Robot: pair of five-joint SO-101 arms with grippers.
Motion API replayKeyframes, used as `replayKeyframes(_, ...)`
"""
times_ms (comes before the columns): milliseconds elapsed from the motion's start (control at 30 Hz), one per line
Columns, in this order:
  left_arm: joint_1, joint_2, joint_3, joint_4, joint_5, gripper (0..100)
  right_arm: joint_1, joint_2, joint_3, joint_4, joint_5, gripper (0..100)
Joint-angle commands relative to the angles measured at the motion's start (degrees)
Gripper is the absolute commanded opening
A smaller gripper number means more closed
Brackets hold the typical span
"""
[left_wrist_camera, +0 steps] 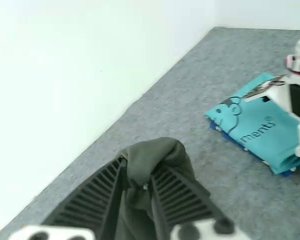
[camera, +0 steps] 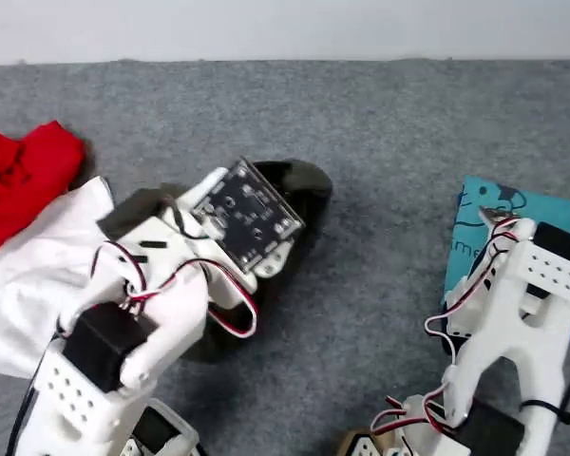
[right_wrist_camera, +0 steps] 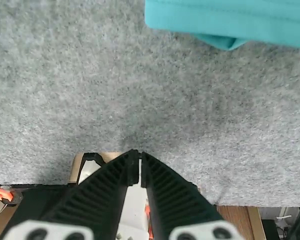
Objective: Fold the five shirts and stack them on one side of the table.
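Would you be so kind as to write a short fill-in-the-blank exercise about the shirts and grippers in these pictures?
1. The dark olive shirt is clamped in the ____ arm's gripper.
2. The folded teal shirt lies ____ top of the blue shirt.
3. The right gripper, shut over the grey table, holds ____.
4. The red shirt and the white shirt lie crumpled, not yet ____.

Missing words: left; on; nothing; folded.
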Motion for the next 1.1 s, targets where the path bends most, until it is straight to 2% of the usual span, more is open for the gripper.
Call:
replayKeyframes(0, 0.62, -1.67, -1.1, -0.62, 0.53, 2, -0.48, -2.07, -0.62, 2.33, -0.26, 0.9)
replayKeyframes(133, -5.19, -1.93, 1.1, 3.25, 1.32, 10, -0.48, -2.07, -0.62, 2.33, -0.26, 0.9)
replayKeyframes(233, -11.96, -1.85, 1.19, 7.65, 4.92, 16, -0.48, -2.07, -0.62, 2.33, -0.26, 0.9)
replayKeyframes(400, -24.53, -1.41, 1.98, 15.82, 6.24, 19, -0.48, -2.07, -0.62, 2.33, -0.26, 0.9)
replayKeyframes(500, -33.67, -1.41, 6.99, 18.02, 5.45, 19, -0.48, -2.07, -0.62, 2.24, -0.26, 0.9)
replayKeyframes(667, -44.75, -1.49, 23.52, 16.62, -2.29, 19, -0.48, -2.07, -0.53, 2.33, -0.26, 0.9)
replayKeyframes(867, -54.59, -1.41, 42.77, 7.47, -10.37, 19, -0.48, -2.07, -0.44, 2.33, -0.26, 0.9)
replayKeyframes(1067, -67.6, -1.32, 49.71, 0.7, -18.37, 19, -0.48, -2.07, -0.62, 2.33, -0.26, 0.9)
